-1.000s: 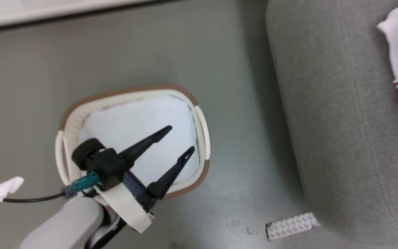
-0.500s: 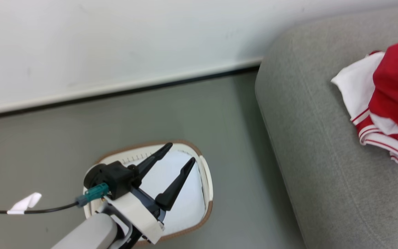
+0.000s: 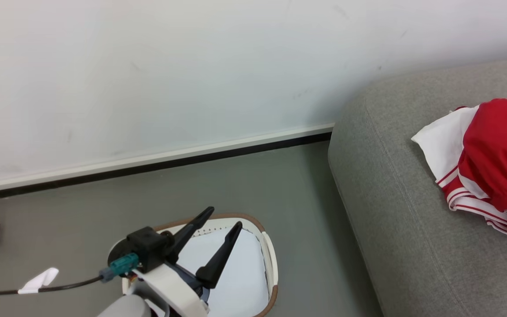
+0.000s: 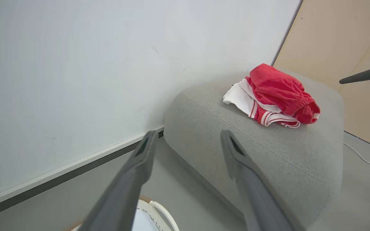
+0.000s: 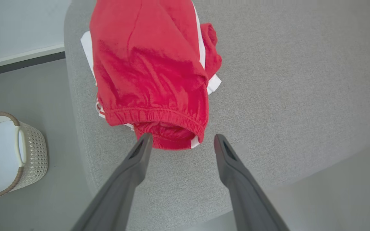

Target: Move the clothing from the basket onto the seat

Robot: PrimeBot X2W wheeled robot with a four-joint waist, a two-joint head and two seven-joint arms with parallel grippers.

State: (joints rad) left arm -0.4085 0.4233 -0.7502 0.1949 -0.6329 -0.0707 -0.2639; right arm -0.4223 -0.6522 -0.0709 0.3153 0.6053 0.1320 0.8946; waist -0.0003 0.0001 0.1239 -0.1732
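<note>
clothing on seat, both grippers open
head view: the clothing lies bunched on the seat at 3 o'clock. the basket stands on the floor at 6 o'clock, apart from the seat, its pale bottom exposed. the left gripper hangs over the basket, fingers spread, holding nothing, pointing toward 1 o'clock. right wrist view: the right gripper is spread and holds nothing; its fingertips sit at the red waistband edge at 12 o'clock. contact with the fabric cannot be told.
</note>
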